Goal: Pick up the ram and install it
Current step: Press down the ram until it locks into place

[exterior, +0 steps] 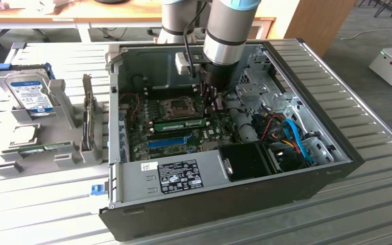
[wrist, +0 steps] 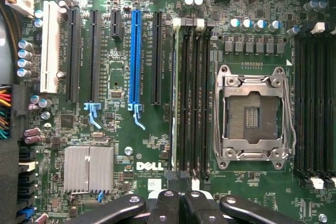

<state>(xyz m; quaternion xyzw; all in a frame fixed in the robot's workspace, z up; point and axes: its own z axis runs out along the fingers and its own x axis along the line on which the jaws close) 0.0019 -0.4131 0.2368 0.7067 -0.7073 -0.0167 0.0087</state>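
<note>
The ram (exterior: 182, 124) is a thin green stick standing on edge in a memory slot of the motherboard (exterior: 151, 130), beside the CPU socket (exterior: 180, 107). In the wrist view the ram (wrist: 175, 98) shows edge-on as a pale line in the slot furthest from the CPU socket (wrist: 254, 111). My gripper (exterior: 215, 104) hangs inside the open computer case (exterior: 216, 204), just above the board near one end of the memory slots. Its black fingers (wrist: 167, 208) are pressed together, and the gripper (wrist: 181, 203) is shut with nothing between them.
A long blue slot (wrist: 136, 51) lies beside the memory slots. A black fan shroud (exterior: 250, 161) and blue cables (exterior: 295, 138) crowd the case at the exterior view's right. Outside the case, a grey holder (exterior: 63, 158) carries a hard drive (exterior: 31, 94) and another green stick (exterior: 46, 148).
</note>
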